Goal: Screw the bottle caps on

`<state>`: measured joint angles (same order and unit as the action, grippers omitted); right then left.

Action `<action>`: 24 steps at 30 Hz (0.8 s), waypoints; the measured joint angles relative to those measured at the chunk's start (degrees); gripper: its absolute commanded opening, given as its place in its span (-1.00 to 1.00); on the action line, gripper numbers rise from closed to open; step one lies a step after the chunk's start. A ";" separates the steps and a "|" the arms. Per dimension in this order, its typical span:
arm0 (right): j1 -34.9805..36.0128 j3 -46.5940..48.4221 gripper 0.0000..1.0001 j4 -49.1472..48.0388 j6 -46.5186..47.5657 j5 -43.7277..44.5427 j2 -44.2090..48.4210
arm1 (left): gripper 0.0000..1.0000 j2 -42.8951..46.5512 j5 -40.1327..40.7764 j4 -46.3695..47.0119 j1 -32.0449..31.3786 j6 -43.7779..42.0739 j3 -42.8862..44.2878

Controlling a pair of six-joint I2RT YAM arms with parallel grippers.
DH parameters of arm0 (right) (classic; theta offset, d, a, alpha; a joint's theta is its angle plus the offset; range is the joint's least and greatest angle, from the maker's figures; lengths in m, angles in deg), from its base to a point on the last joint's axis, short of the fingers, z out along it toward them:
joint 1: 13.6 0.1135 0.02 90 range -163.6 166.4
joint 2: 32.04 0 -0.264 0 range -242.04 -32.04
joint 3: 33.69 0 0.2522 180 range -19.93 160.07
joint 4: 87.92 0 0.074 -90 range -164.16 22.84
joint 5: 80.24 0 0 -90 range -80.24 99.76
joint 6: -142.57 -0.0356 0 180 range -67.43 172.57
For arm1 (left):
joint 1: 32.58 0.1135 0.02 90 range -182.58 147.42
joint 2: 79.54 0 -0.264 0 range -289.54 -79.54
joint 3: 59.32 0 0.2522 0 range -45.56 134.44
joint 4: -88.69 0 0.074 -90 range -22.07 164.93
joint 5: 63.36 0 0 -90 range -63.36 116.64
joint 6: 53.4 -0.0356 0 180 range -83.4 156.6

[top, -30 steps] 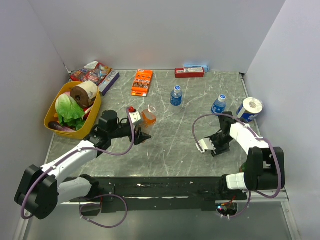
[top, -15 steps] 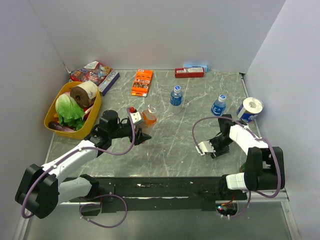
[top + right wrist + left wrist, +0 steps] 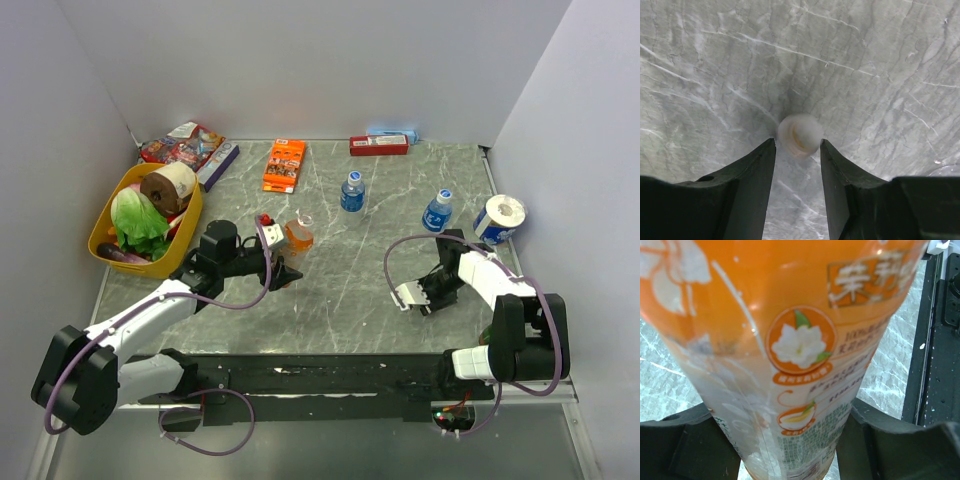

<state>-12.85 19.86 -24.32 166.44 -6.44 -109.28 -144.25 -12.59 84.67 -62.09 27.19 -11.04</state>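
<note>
Your left jaws are clamped on the lower part of the orange bottle (image 3: 800, 340), with a finger (image 3: 685, 445) pressed against each side. In the top view it is held left of centre above the worktop (image 3: 340, 290). Your right jaws are apart and low over the worktop. The whitish cap (image 3: 800, 135) lies on the worktop just at their tips, ungripped. The 2 blue-label bottles (image 3: 351, 195) (image 3: 436, 213) stand upright farther back, with white caps (image 3: 352, 177) (image 3: 445, 195) on their necks.
</note>
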 measured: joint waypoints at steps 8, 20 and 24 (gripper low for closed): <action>0.00 1.33 -0.05 1.97 0.00 -1.05 0.00 | 0.05 -0.07 0.02 0.00 0.00 -0.02 0.13; 0.42 2.84 -0.05 2.95 0.00 -2.01 -0.24 | 0.06 -0.57 0.02 -0.09 0.00 -0.33 0.22; 1.29 1.33 -0.06 2.89 0.00 -2.51 0.35 | 0.07 -0.66 0.02 -0.15 0.00 -0.42 0.22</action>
<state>-11.56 21.20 -21.43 166.44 -8.96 -108.93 -144.91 -12.56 84.52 -62.09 26.77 -10.82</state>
